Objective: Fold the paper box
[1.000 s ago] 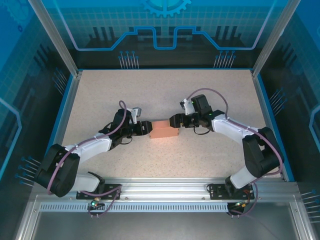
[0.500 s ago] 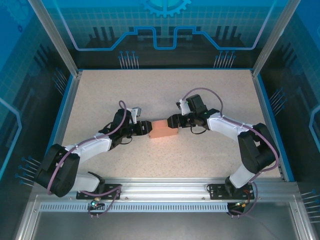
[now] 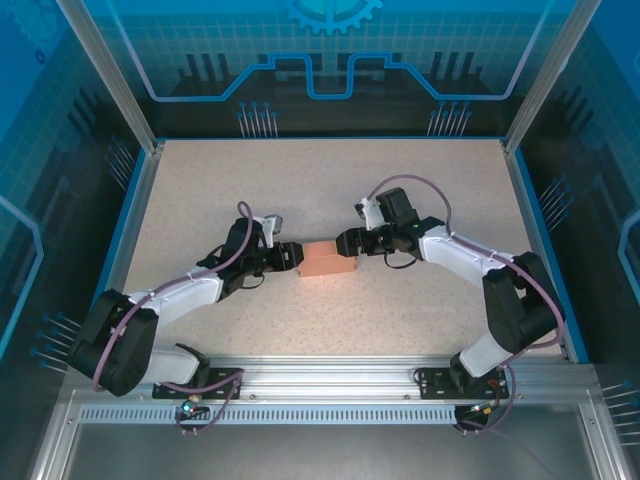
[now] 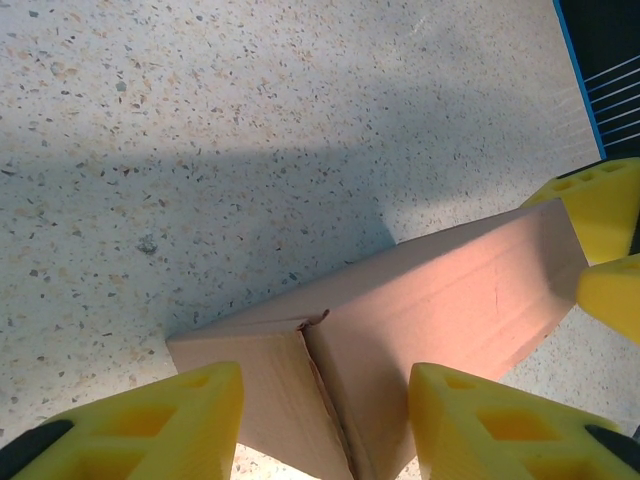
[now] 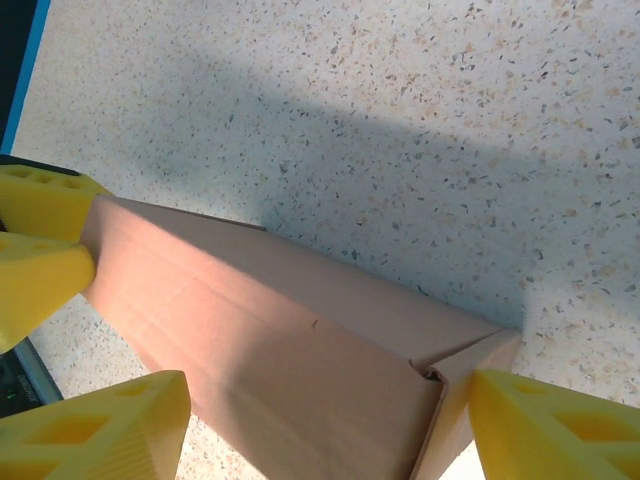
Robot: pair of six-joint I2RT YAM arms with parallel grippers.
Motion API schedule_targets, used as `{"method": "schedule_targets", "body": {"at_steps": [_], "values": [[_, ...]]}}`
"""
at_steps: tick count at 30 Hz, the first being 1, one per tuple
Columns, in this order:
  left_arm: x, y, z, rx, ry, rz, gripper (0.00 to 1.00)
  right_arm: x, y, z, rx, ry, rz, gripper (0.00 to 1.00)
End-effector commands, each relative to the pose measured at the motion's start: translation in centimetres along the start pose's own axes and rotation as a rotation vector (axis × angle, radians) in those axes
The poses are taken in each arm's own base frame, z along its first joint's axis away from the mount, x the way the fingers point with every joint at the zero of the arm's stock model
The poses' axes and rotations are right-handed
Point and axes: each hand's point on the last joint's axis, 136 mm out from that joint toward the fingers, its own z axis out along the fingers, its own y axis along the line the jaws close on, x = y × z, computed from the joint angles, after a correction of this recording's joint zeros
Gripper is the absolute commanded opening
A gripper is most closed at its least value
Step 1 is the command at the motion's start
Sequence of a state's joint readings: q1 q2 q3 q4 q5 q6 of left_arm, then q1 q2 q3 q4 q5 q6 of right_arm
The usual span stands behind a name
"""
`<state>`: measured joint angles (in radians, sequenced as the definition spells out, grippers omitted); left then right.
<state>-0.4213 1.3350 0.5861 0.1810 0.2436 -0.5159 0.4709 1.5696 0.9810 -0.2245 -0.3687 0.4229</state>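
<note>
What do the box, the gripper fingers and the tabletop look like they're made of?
The paper box looks like thin salmon-brown card, matte, with fold creases and a raw cut edge at the end flap. The gripper fingers are bright yellow and smooth with moulded pockets, likely plastic or a rubbery polymer; can't tell which. The tabletop is pale and dark-speckled, terrazzo-like, possibly laminate or stone composite.

A: How does the paper box [image 4: 450, 290] look?
B: I see thin salmon card, matt and smooth. The fingers [image 4: 500, 425] are matt yellow plastic. The table [image 4: 200, 120] is speckled and stone-like, with a dull finish.
</note>
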Motion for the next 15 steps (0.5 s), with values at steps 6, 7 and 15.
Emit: {"method": "schedule_targets", "body": {"at_steps": [6, 7, 15], "values": [[2.1, 0.6, 0.3, -0.035, 0.077, -0.002, 0.44, 0.9, 1.7, -0.5, -0.08, 0.012, 0.006, 0.66], [2.2, 0.5, 0.4, -0.031, 0.079, -0.003, 0.44, 1.1, 1.8, -0.3, -0.084, 0.015, 0.007, 0.65], [0.5, -1.7, 0.6, 0.04, 0.04, -0.018, 0.42, -0.1, 2.7, -0.5, -0.104, -0.025, -0.006, 0.54]]}}
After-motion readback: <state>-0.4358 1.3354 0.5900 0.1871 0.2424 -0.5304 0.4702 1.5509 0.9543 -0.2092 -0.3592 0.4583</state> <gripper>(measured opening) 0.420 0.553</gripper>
